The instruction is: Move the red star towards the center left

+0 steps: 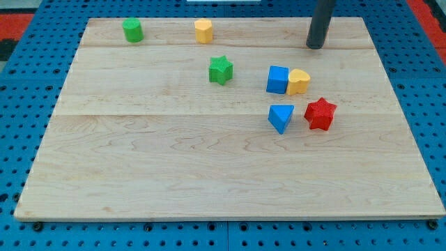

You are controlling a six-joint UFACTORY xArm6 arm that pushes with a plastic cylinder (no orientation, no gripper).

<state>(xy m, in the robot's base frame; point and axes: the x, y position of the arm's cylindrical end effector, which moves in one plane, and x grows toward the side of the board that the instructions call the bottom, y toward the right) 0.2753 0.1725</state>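
The red star (320,114) lies on the wooden board (174,167) right of the middle. A blue triangular block (281,118) lies just to its left. A blue cube (277,79) and a yellow heart-shaped block (299,81) touch each other just above them. My tip (316,46) rests near the board's top edge, well above the red star and right by a red block that it mostly hides.
A green star (221,70) lies above the middle. A green cylinder (132,31) and a yellow block (203,31) stand near the top edge at the left. Blue pegboard (21,90) surrounds the board.
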